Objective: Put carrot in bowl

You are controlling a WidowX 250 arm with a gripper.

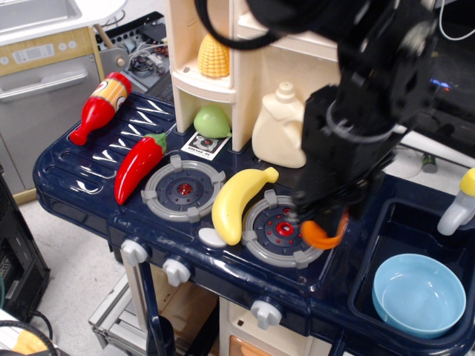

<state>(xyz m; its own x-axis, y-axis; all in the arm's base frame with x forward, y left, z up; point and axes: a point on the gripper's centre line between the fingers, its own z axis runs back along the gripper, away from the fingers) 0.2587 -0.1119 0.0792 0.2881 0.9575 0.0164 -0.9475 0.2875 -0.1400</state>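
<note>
The orange ridged carrot [324,232] hangs from my black gripper [323,220], which is shut on it. Only its lower end shows below the fingers. It is lifted just above the right edge of the right burner [280,231] on the toy stove. The light blue bowl [418,294] sits in the dark blue sink at the lower right, with nothing in it. The carrot is to the left of the bowl and apart from it.
A yellow banana [236,202] lies between the two burners. A red chili pepper [139,166] and a ketchup bottle [102,106] lie to the left. A cream bottle [280,126], a green item [211,121] and corn [213,58] stand at the back. A faucet [461,205] stands by the sink.
</note>
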